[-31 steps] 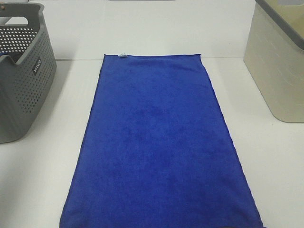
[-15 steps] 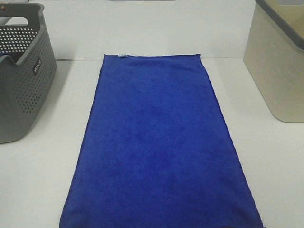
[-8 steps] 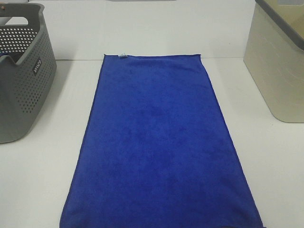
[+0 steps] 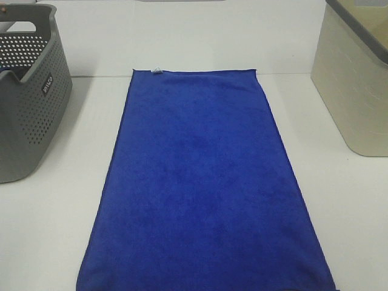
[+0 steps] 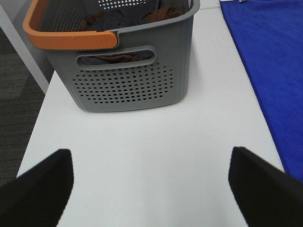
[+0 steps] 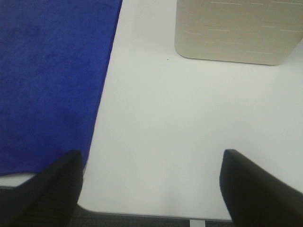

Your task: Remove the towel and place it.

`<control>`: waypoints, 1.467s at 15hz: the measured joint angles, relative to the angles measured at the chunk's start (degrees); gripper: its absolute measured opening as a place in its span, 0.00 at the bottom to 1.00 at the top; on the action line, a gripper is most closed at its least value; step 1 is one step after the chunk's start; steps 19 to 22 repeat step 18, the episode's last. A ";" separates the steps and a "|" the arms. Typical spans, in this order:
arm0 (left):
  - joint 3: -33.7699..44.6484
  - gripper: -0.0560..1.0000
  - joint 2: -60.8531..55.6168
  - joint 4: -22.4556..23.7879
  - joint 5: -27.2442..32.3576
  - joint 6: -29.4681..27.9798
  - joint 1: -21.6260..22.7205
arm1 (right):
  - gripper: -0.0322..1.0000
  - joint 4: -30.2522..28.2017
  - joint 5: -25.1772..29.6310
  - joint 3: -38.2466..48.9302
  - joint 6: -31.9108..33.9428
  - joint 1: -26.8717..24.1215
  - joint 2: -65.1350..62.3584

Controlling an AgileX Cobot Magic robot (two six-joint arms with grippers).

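The royal-blue towel (image 4: 203, 182) lies flat and spread out down the middle of the white table, with a small white tag (image 4: 156, 70) at its far left corner. Its left edge shows in the left wrist view (image 5: 274, 61) and its right edge in the right wrist view (image 6: 52, 80). My left gripper (image 5: 151, 189) is open and empty above bare table, near the front left, between the grey basket and the towel. My right gripper (image 6: 151, 189) is open and empty over the table's front right, beside the towel's near right corner. Neither gripper shows in the exterior high view.
A grey perforated basket (image 4: 27, 91) with an orange handle (image 5: 71, 38) stands at the far left and holds dark clothes (image 5: 123, 16). A beige bin (image 4: 354, 85) stands at the far right, also in the right wrist view (image 6: 232, 30). The table's front edge (image 6: 142, 215) runs just below my right gripper.
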 joint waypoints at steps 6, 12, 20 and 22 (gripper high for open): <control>0.00 0.84 0.00 -0.40 0.00 0.00 3.61 | 0.78 0.52 0.00 0.00 0.00 0.00 0.00; 0.00 0.84 0.00 -0.40 0.00 0.00 3.27 | 0.78 0.63 0.00 0.00 0.00 0.00 0.00; 0.00 0.84 0.00 -0.40 0.00 0.00 3.27 | 0.78 0.63 0.00 0.00 0.00 0.00 0.00; 0.00 0.84 0.00 -0.40 0.00 0.00 3.27 | 0.78 0.63 0.00 0.00 0.00 0.00 0.00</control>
